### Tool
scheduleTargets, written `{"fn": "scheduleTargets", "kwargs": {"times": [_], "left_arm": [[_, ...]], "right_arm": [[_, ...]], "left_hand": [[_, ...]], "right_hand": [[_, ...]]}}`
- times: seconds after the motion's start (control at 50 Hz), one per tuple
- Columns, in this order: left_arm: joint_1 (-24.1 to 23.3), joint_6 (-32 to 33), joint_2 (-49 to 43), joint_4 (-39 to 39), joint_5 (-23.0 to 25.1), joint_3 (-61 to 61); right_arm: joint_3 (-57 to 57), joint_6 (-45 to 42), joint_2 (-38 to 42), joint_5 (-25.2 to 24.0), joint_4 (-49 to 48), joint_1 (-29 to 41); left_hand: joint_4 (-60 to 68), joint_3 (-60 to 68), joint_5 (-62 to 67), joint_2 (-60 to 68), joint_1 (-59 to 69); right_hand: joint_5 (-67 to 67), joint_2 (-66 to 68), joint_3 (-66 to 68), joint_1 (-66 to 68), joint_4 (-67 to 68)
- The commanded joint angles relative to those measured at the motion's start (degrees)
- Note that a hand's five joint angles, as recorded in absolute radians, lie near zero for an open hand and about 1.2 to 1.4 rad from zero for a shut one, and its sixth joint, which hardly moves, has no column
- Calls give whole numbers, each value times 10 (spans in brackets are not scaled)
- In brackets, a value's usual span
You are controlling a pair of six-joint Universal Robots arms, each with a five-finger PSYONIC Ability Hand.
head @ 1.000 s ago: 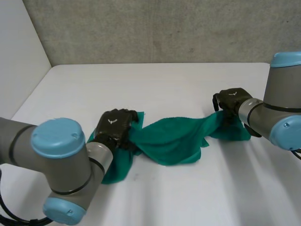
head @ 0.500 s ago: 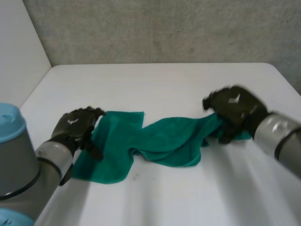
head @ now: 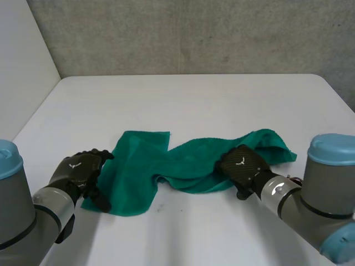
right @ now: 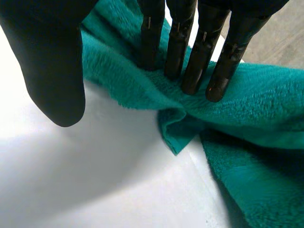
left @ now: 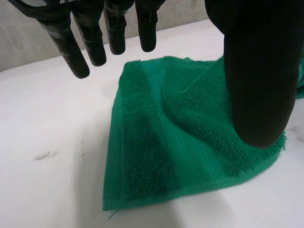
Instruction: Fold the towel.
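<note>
Green towel (head: pixel 144 166) lies rumpled across the white table (head: pixel 183 105). My left hand (head: pixel 82 170) hangs spread wide at its left end, the thumb hiding part of it. My right hand (head: pixel 243 165) lays straight fingers (right: pixel 200 47) on a fold, thumb apart, covering the near edge.

The towel (head: pixel 188 166) lies stretched left to right across the middle of the tabletop (head: pixel 183 100), bunched into folds toward its right end. The left hand (head: pixel 77 170) sits at the towel's left edge, by the front corner, with its thumb over the cloth and its fingers (left: pixel 71 54) out over bare tabletop. The right hand (head: pixel 242 164) is at the front edge, right of the middle, with its fingertips (right: pixel 197 61) on a fold. A wall (head: pixel 194 33) stands behind.
</note>
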Motion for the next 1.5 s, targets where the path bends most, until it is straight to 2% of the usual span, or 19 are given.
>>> {"fn": "scheduleTargets", "kwargs": {"times": [0.02,0.1,0.22,0.28,0.44,0.5,0.92,1.02,1.04,1.06,1.08,1.12,1.18,1.28,1.36,1.38,1.44,1.48,1.5], "left_arm": [[-1,0,-2,0,0,-1],[-1,0,-3,1,0,-1],[-4,0,-6,0,1,-1],[-6,0,-9,1,1,-1],[-11,0,-28,1,3,-1],[-15,0,-42,1,2,-1],[-49,-44,-133,35,-2,27],[-48,-44,-156,71,-12,41],[-48,-44,-162,86,-19,46],[-48,-44,-162,86,-19,46],[-48,-46,-166,135,-38,51],[-46,-46,-166,153,-44,51],[-36,-40,-156,222,-70,45],[-15,-26,-92,221,-61,25],[-1,5,-45,188,-30,12],[11,44,-9,149,-1,7],[21,72,12,118,15,7],[49,125,37,60,32,7],[50,125,37,60,32,7]], "right_arm": [[-54,2,66,3,-7,0],[-81,8,78,7,-9,0],[-116,51,68,58,-20,6],[-131,80,28,73,-15,10],[-146,119,-64,78,12,12],[-170,123,-112,79,76,13],[-312,172,-222,117,204,63],[-319,172,-233,119,217,76],[-314,172,-246,120,220,79],[-314,172,-246,120,220,79],[-312,172,-247,121,220,79],[-305,171,-253,125,219,70],[-294,166,-254,123,220,69],[-269,149,-246,119,239,49],[-230,109,-220,110,279,11],[-216,80,-198,108,298,4],[-192,34,-166,107,327,-5],[-183,20,-157,107,337,-6],[-153,-32,-133,109,358,-13]], "left_hand": [[-9,-13,-6,-7,-16],[-11,-15,-8,-8,-18],[-8,-11,-5,-5,-15],[-8,-11,-5,-5,-15],[-14,-18,-11,-12,-22],[-31,-35,-28,-28,-38],[-28,-32,-25,-25,-35],[29,26,32,32,22],[111,107,114,114,104],[112,108,115,115,105],[588,584,591,591,581],[658,654,661,660,650],[658,655,661,661,651],[658,655,661,661,651],[658,655,661,661,651],[658,655,661,661,651],[658,655,661,661,651],[658,655,661,661,651],[658,655,661,661,651]], "right_hand": [[162,153,149,204,148],[463,453,449,504,449],[463,454,450,505,449],[463,454,450,505,449],[463,454,450,505,449],[463,454,450,505,449],[463,454,450,505,449],[463,454,450,505,449],[463,454,450,505,449],[463,454,450,505,449],[463,454,450,505,449],[463,454,450,505,449],[463,454,450,505,449],[463,454,450,505,449],[463,454,450,505,449],[463,454,450,505,449],[463,454,450,505,449],[463,454,450,505,449],[463,454,450,505,449]]}}
